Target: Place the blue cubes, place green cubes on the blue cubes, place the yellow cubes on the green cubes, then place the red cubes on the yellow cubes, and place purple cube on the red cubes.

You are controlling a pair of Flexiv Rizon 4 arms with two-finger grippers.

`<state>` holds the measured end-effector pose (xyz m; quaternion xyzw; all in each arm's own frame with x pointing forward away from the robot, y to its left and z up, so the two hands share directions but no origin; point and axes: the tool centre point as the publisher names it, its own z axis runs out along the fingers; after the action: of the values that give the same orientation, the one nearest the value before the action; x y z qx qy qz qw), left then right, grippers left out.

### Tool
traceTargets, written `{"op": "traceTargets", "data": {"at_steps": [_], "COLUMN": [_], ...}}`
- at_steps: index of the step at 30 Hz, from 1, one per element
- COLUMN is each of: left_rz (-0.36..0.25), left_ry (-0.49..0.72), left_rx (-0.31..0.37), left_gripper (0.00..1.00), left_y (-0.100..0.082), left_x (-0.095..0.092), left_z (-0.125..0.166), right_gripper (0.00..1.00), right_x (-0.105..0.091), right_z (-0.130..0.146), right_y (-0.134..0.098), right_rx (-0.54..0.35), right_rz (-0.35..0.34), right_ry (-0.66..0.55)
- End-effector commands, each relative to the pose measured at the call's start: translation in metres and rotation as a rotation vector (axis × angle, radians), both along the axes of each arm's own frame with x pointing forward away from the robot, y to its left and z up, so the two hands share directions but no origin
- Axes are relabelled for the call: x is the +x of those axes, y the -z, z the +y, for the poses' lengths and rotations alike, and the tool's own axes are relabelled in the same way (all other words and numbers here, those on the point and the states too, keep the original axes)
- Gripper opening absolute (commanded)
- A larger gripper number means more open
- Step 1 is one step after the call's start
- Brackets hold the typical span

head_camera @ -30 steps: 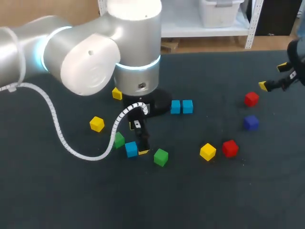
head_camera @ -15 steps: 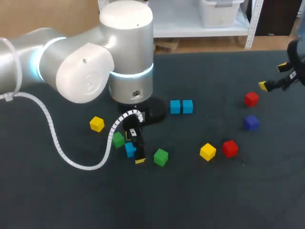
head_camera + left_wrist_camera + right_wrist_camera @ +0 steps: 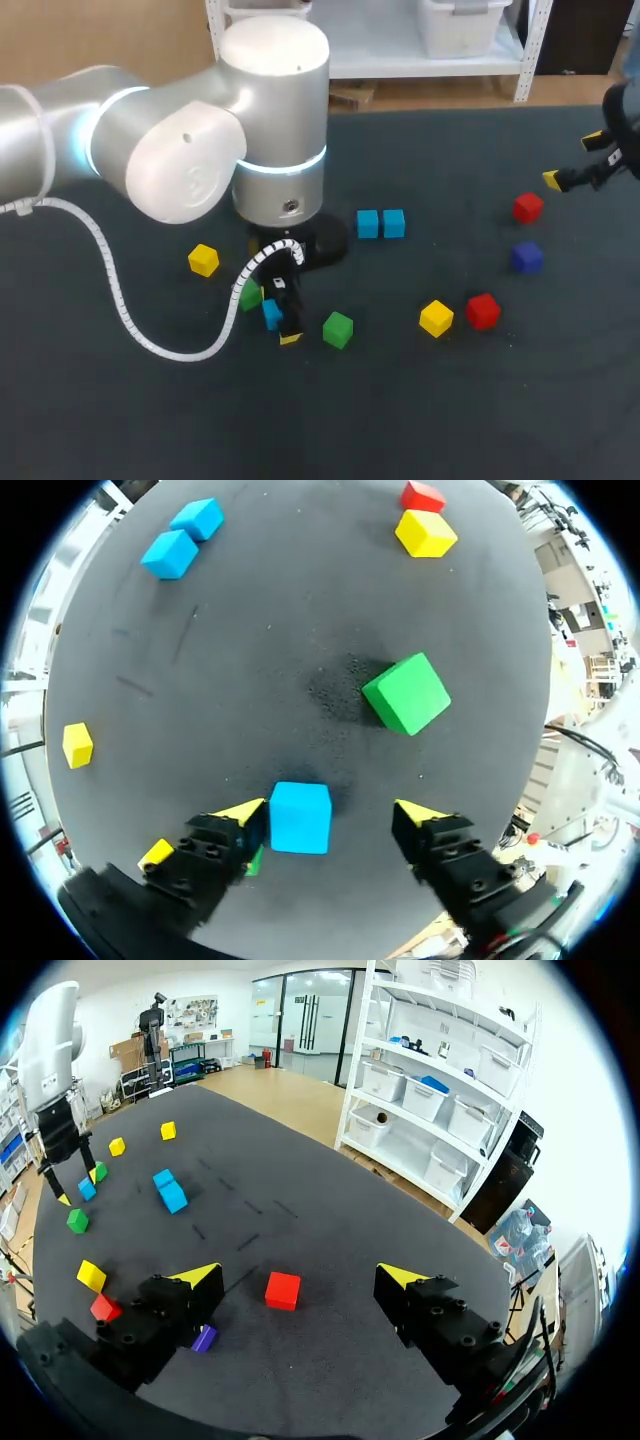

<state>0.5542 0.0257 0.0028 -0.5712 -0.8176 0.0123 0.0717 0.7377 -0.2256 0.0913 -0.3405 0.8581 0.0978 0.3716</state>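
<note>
Lone blue cube [image 3: 300, 817] sits upright; blue pair [image 3: 380, 223] touch side-by-side.

A robotics lab: a large silver robot arm [image 3: 180, 150] works over a dark-matted table [image 3: 450, 420] scattered with coloured cubes [image 3: 338, 329].

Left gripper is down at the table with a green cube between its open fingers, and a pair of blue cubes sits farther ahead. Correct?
Not quite: between the open fingers of the left gripper is a blue cube, not a green one, as the left wrist view shows. A green cube lies ahead of the fingers instead. The pair of blue cubes farther ahead is right.
</note>
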Motion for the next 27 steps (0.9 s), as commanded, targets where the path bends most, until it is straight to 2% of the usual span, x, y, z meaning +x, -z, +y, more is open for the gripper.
{"op": "traceTargets", "data": {"at_steps": [1, 9, 14, 16, 18, 20, 23, 26, 27], "left_rz": [0.008, 0.007, -0.016, -0.04, -0.05, -0.049, -0.057, -0.054, -0.044], "left_ry": [0.004, 0.034, 0.137, 0.187, 0.226, 0.264, 0.303, 0.337, 0.345], "left_rx": [0.006, 0.028, 0.026, 0.025, 0.009, 0.02, 0.049, 0.045, 0.023], "left_gripper": [0.0, 0.0, 0.0, 0.0, 0.0, 0.0, 0.0, 0.0, 0.0], "left_y": [0.002, 0.003, -0.009, -0.018, -0.026, -0.033, -0.037, -0.04, -0.039], "left_x": [0.002, 0.004, 0.007, 0.013, 0.019, 0.027, 0.04, 0.052, 0.057], "left_z": [-0.001, -0.004, -0.013, -0.017, -0.019, -0.02, -0.02, -0.022, -0.023], "right_gripper": [1.0, 1.0, 1.0, 1.0, 1.0, 1.0, 1.0, 1.0, 1.0], "right_x": [0.0, 0.0, 0.0, 0.0, 0.0, 0.0, 0.0, 0.0, 0.0], "right_z": [0.001, 0.001, 0.001, 0.001, 0.001, 0.001, 0.001, 0.001, 0.001], "right_y": [0.0, 0.0, 0.0, 0.0, 0.0, 0.0, 0.0, 0.0, 0.0], "right_rx": [-0.002, -0.002, -0.002, -0.002, -0.002, -0.002, -0.002, -0.002, -0.002], "right_rz": [-0.001, -0.001, -0.001, -0.001, -0.001, -0.001, -0.001, -0.001, -0.001], "right_ry": [0.003, 0.003, 0.003, 0.003, 0.003, 0.003, 0.003, 0.003, 0.003]}}
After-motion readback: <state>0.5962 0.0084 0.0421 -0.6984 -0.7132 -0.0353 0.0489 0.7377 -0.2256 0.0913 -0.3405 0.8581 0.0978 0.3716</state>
